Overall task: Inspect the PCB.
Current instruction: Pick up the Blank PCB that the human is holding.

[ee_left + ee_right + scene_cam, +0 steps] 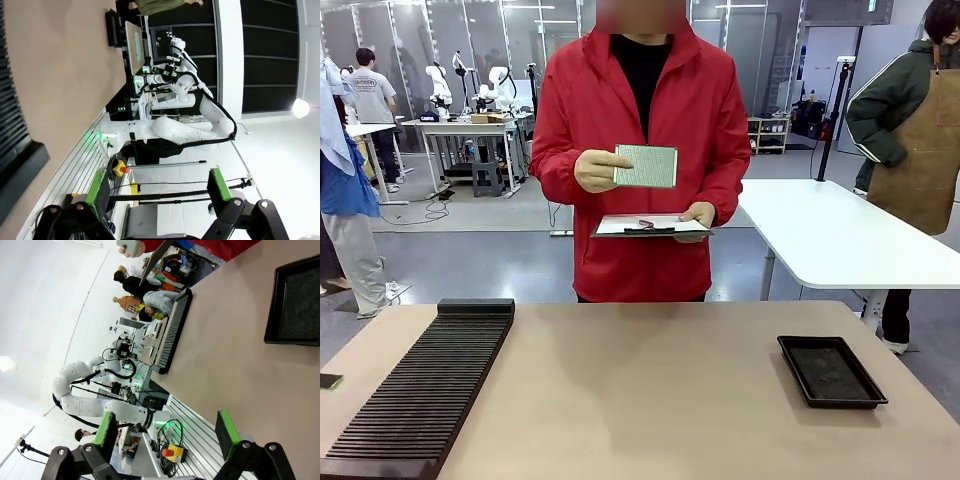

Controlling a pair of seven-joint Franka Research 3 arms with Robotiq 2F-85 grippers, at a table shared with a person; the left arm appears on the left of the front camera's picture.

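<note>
While both jaws gape empty, the thin green rectangular circuit board is held centrally beyond the worktop, long axis level.

Even overhead light is washing the table, casting faint shadows. A lamp is flaring white in the left wrist view, and both wrist views are bending at their edges, with the pale ceiling washing out.

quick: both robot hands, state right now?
Left hand: open, empty.
Right hand: open, empty.
Person: one hand holds the circuit board, other hand the clipboard.
</note>
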